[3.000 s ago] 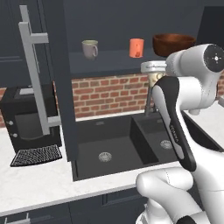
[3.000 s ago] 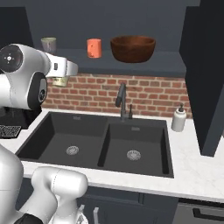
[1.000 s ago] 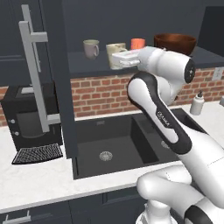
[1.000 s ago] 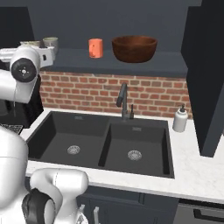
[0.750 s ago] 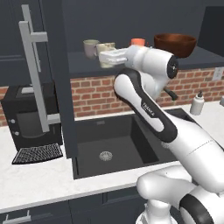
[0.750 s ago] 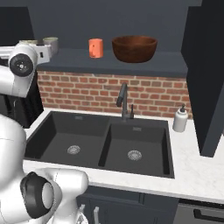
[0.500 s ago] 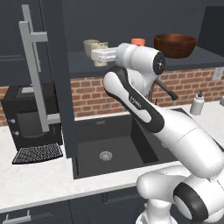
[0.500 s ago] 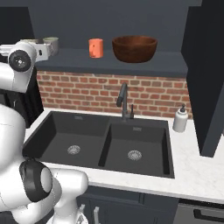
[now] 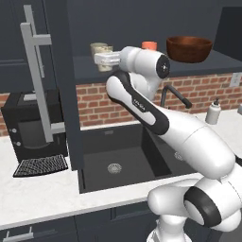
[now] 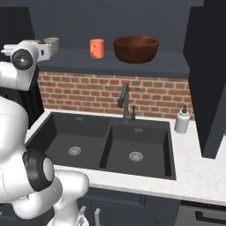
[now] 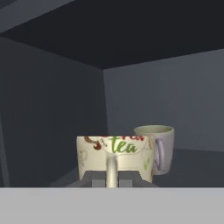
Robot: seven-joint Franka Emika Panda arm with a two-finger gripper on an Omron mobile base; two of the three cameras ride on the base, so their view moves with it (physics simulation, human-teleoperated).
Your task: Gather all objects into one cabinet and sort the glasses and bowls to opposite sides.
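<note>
Swung leftward since earlier, the gripper (image 11: 112, 181) is clamped on the cream mug (image 11: 114, 158), just before the grey-green mug (image 11: 156, 148); release remains, orange mug (image 10: 97, 47) and bowl (image 10: 136, 48) being shelved rightward.

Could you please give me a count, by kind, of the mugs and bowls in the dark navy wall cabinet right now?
Mugs: 3 – grey-green handled mug, bright orange mug, and cream patterned "tea" mug in the gripper.
Bowls: 1 – wide glossy dark reddish-brown bowl.
Total: 4
</note>
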